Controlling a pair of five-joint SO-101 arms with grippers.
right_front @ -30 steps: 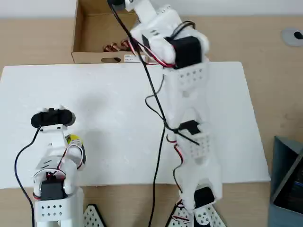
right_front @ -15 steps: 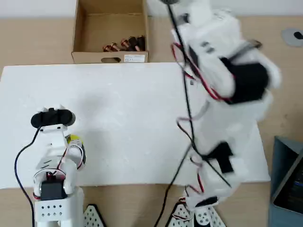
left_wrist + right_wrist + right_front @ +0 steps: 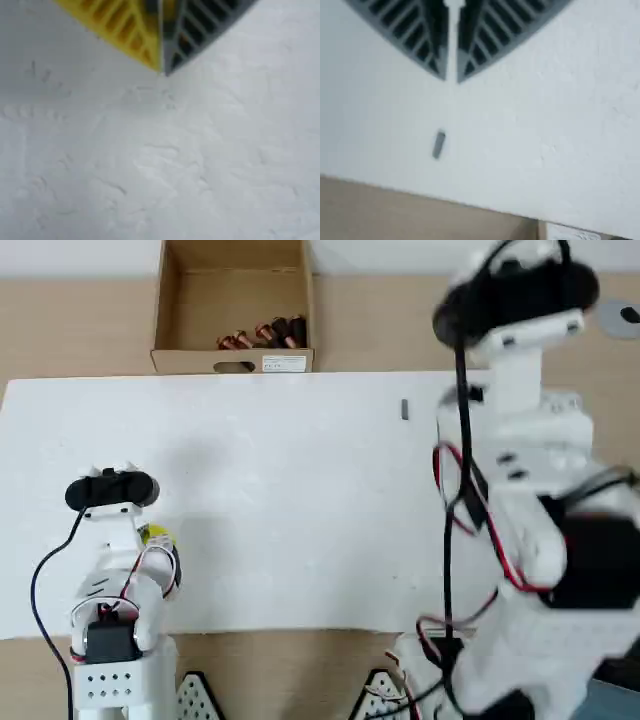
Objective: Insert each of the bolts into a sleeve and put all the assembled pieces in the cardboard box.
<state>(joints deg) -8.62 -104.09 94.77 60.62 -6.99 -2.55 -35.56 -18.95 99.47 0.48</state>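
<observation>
The cardboard box (image 3: 180, 310) stands beyond the far edge of the white mat (image 3: 260, 490), with several copper and dark assembled pieces (image 3: 262, 336) lying along its near wall. One small grey cylindrical piece (image 3: 404, 410) (image 3: 438, 144) lies alone on the mat near its far edge. My right gripper (image 3: 452, 79) hangs above the mat a little short of that piece, its grey fingers drawn together to a thin slit with nothing between them. The left gripper (image 3: 162, 70) is shut and empty, tip just over the mat at the near left (image 3: 155, 536).
The right arm (image 3: 530, 490) towers over the mat's right side. Bare wooden table (image 3: 80, 320) surrounds the mat. A dark grey object (image 3: 605, 640) stands at the right edge, a round fitting (image 3: 620, 315) at the far right.
The right arm has swung away from the box to the mat's right side, uncovering the pieces in the box and the grey piece. The left arm has kept still.
</observation>
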